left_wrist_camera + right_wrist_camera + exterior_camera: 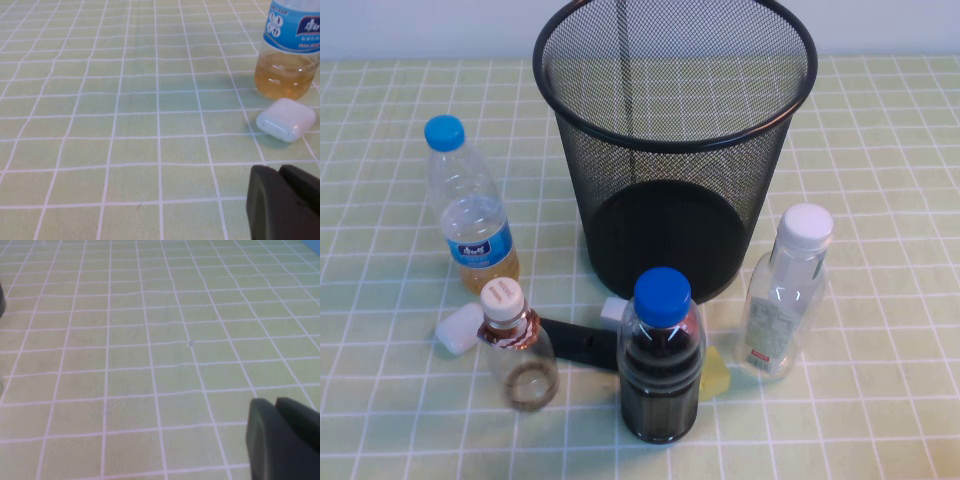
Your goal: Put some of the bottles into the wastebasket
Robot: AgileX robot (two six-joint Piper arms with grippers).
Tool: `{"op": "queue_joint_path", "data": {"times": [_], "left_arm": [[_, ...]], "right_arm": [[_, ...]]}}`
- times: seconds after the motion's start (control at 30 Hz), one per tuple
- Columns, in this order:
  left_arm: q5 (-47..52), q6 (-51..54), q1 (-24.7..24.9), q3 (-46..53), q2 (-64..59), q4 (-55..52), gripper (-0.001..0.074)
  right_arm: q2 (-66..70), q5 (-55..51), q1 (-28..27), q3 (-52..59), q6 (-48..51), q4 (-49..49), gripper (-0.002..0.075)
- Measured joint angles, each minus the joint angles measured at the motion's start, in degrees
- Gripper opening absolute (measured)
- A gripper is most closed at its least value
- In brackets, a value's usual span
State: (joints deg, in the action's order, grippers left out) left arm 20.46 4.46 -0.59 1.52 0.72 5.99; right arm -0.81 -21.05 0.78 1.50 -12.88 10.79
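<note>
1. While four bottles are standing on the table, the task is looking unstarted: the wastebasket (675, 150) is showing only its dark base through the mesh.
2. The small squat bottle (518, 345) is standing left of and nearer than the bin; the taller white-capped bottle (784, 293) is standing well off to the right.
3. The left gripper (285, 205) is hovering low near a white case (285, 119), carrying nothing, fingers seemingly together.
4. The right gripper (282, 440) is hanging over bare cloth, likewise empty; no bottle is appearing in its view.
</note>
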Motion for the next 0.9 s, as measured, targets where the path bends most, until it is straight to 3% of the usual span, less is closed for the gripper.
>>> {"op": "queue_joint_path", "data": {"times": [0.9], "left_arm": [[0.0, 2.37, 0.0, 0.0, 0.0, 0.0, -0.0004]], "right_arm": [[0.0, 0.0, 0.0, 0.0, 0.0, 0.0, -0.0008]]}}
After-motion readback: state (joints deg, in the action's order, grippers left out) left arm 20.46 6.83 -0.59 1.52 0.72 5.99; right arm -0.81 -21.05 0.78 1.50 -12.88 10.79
